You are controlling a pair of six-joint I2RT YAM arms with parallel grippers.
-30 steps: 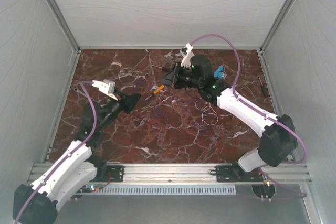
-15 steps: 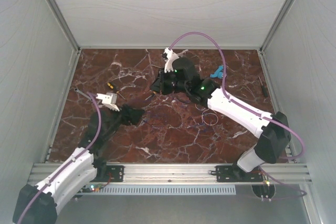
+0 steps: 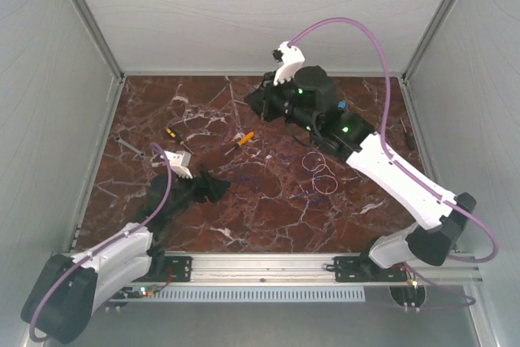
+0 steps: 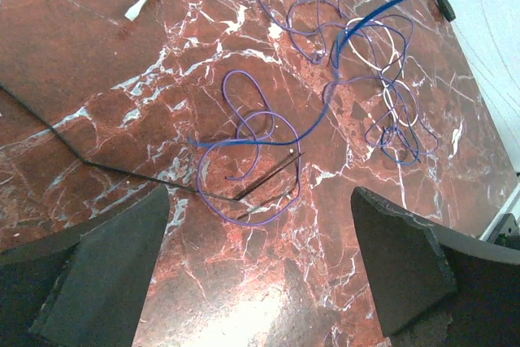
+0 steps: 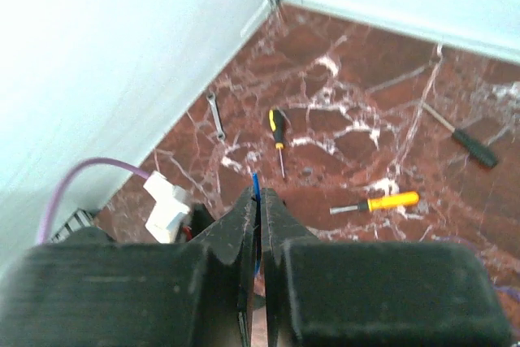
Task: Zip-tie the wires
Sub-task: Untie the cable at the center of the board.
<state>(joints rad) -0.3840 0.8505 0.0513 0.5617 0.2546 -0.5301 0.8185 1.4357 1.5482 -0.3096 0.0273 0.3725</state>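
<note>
Marble, dark red with white veins, makes up the table [image 3: 268, 221] under both my arms. My right gripper [image 5: 258, 201] is held high above the far middle of the table. Its fingers are pressed together on the end of one blue wire, which pokes up a little between the tips. My left gripper [image 4: 260, 233] hangs low over the near left part of the table, its fingers spread wide with nothing between them.

The wires [image 4: 335, 54] lie on the marble just ahead of that gripper. One blue loop sits beyond the gap between the two pads, and more blue loops trail off to the far right, mixed with whitish ones. One blue strand lifts off the table and leaves the left wrist view at the upper right. From above, the whitish loops show at centre right, near my right forearm; the blue ones are too faint there to trace.

A thin black strand [image 4: 97, 164] crosses the marble from the left and reaches the nearest blue loop. An orange screwdriver [image 3: 244, 139] lies beyond the wires. A yellow-and-black screwdriver [image 3: 171, 133] and a wrench [image 3: 128, 147] lie at far left, and a black-handled tool [image 3: 405, 132] lies by the right wall.
</note>
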